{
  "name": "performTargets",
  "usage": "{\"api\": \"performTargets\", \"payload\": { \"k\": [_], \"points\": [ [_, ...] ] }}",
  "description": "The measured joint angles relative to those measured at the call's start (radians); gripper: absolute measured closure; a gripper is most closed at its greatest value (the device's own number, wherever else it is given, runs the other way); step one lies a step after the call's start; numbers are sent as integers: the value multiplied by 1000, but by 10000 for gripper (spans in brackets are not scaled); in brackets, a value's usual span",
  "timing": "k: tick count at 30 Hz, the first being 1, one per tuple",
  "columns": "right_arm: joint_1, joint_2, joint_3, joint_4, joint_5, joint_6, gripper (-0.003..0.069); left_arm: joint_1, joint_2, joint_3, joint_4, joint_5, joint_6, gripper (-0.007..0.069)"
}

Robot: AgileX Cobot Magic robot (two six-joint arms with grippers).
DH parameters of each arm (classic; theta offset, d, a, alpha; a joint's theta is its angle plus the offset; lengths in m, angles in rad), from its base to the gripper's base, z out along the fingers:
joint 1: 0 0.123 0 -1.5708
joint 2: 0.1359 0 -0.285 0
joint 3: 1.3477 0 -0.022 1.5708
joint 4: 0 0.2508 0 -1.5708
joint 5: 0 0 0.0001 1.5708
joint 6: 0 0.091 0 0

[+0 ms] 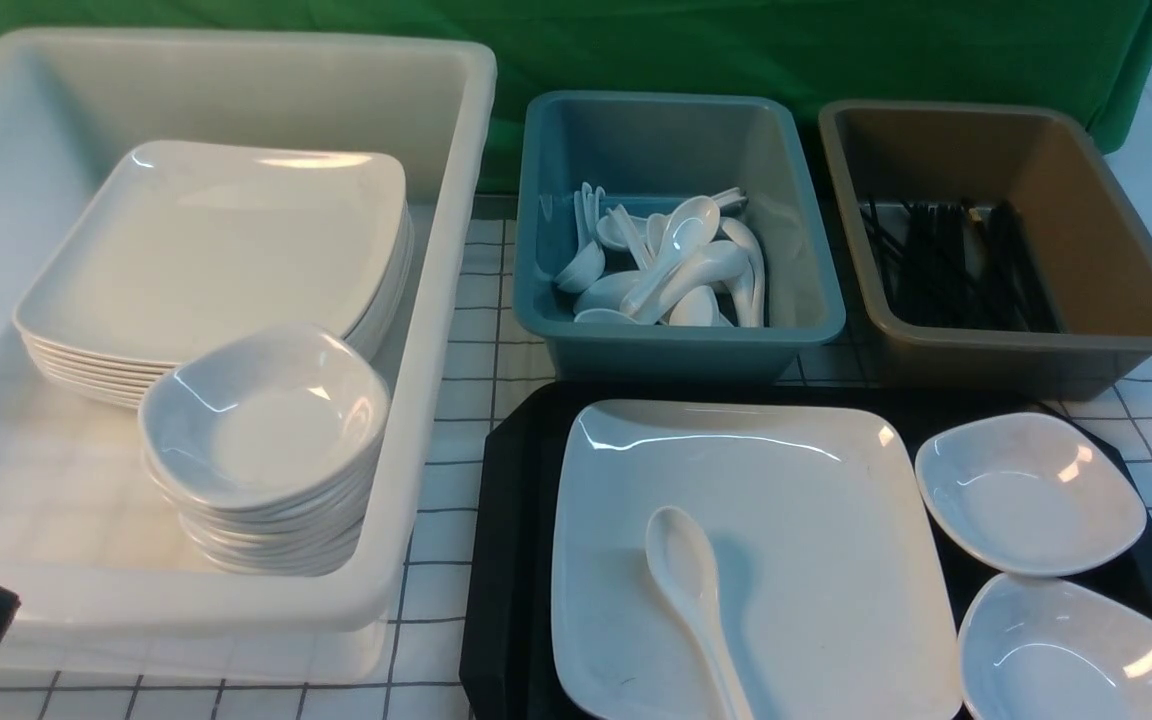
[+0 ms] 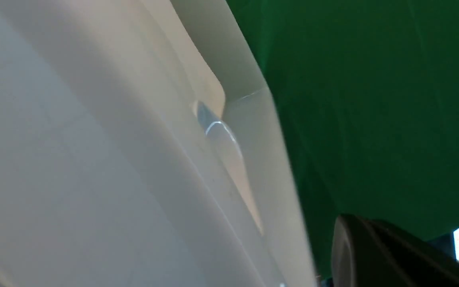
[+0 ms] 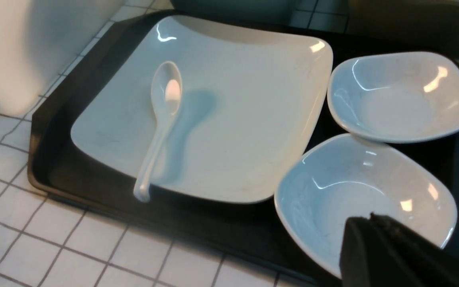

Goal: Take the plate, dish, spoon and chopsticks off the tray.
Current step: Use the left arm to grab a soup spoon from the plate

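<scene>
The black tray (image 1: 511, 520) lies at the front right. On it sits the large white plate (image 1: 786, 540), and the white spoon (image 1: 691, 590) rests on the plate with its handle toward me. Two small white dishes stand on the tray beside the plate, one farther (image 1: 1031, 495) and one nearer (image 1: 1076, 655). Black chopsticks (image 1: 946, 262) lie in the brown tub; I see none on the tray. My right gripper (image 3: 367, 219) hovers shut and empty short of the nearer dish (image 3: 357, 195). My left gripper (image 2: 353, 223) is shut and empty, close against the white tub's wall (image 2: 94, 159).
A big white tub (image 1: 436, 330) at the left holds a stack of square plates (image 1: 216, 250) and a stack of small dishes (image 1: 266, 430). A blue tub (image 1: 676, 345) holds several spoons. The brown tub (image 1: 1116, 250) stands at the back right. A green cloth hangs behind.
</scene>
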Motion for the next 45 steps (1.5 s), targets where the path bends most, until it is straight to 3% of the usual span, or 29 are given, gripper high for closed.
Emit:
{"api": "performTargets", "payload": {
  "k": [9,13,19,21,23,28,30,31,33,34,38,41,45],
  "points": [
    [0,0,0,0,-3,1,592,0,0,0,-78,-165,-172,603],
    [0,0,0,0,-3,1,587,-4,0,-20,-79,-153,-217,603],
    [0,0,0,0,-28,1,578,-25,69,-412,169,96,-112,603],
    [0,0,0,0,-44,1,572,-27,225,-626,324,315,-82,603],
    [0,0,0,0,-50,1,569,-27,376,-780,383,542,-18,603],
    [0,0,0,0,-53,1,559,-27,729,-1021,360,974,196,603],
    [0,0,0,0,-53,1,557,-27,814,-1054,310,1029,271,603],
    [0,0,0,0,-53,1,551,-34,930,-1068,208,1056,361,603],
    [0,0,0,0,-54,1,547,-50,992,-1069,156,1064,410,603],
    [0,0,0,0,-54,1,547,-93,1101,-1067,98,1063,441,603],
    [0,0,0,0,-55,1,545,-251,1261,-1067,104,998,439,596],
    [0,0,0,0,-55,1,545,-462,1399,-1075,223,872,318,583],
    [0,0,0,0,-55,1,540,-662,1557,-1131,410,808,91,519]
  ]
}}
